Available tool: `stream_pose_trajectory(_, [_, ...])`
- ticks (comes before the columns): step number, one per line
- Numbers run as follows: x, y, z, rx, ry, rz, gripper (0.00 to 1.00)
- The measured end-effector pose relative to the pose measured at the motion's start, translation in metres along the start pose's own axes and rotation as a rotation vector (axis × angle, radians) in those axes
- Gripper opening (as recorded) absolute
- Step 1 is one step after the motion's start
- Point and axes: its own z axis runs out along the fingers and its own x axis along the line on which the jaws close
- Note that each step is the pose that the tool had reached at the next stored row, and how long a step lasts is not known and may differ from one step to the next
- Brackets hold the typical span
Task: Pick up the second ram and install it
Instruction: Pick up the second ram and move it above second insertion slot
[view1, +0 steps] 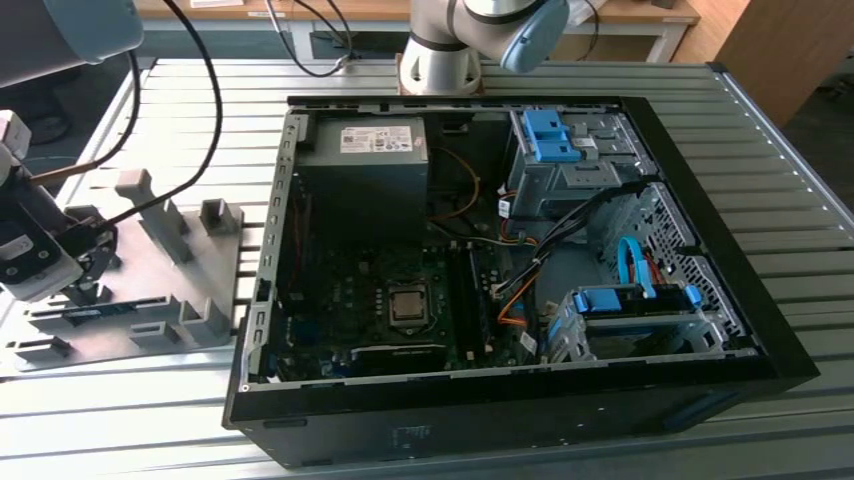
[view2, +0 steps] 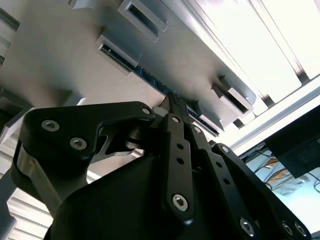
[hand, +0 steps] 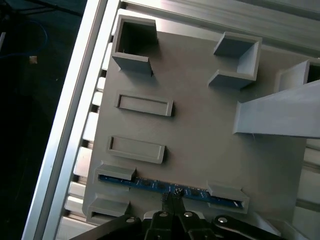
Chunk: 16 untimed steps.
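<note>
1. Black linkage of my pincer (view2: 175, 100) lay closest to the lens in the second wrist view. Both fingers were drawn together with scarcely a gap at the tips.
2. Those tips sat at the upper edge of the second ram (hand: 150, 183), about midway along it. The blue-green stick stood on edge in the grey tray (hand: 200, 135), each end tucked into a low holder. The tray lay on the slatted surface (view1: 747, 150) beside the open computer case (view1: 534, 250).
3. Whether I had the board clamped or was merely shut against its edge, I could not tell.
4. As I judged it, so thin an edge gave me little to hold, and a shallow or off-centre grip could let the stick tip or slip free. A lift that was not straight could also jam one end in its holder and drag the tray along.
5. Most of the stick's faces were hidden by the holders and by my own fingers, so only some small chips and no sticker showed.
6. Inside the case, the memory slots were dark, too murky for me to pick out.
</note>
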Motion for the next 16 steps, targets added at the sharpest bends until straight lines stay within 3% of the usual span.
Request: stream_pose_trajectory(16, [0.0, 0.0, 0.0, 0.0046, 0.0043, -0.152, 0.1])
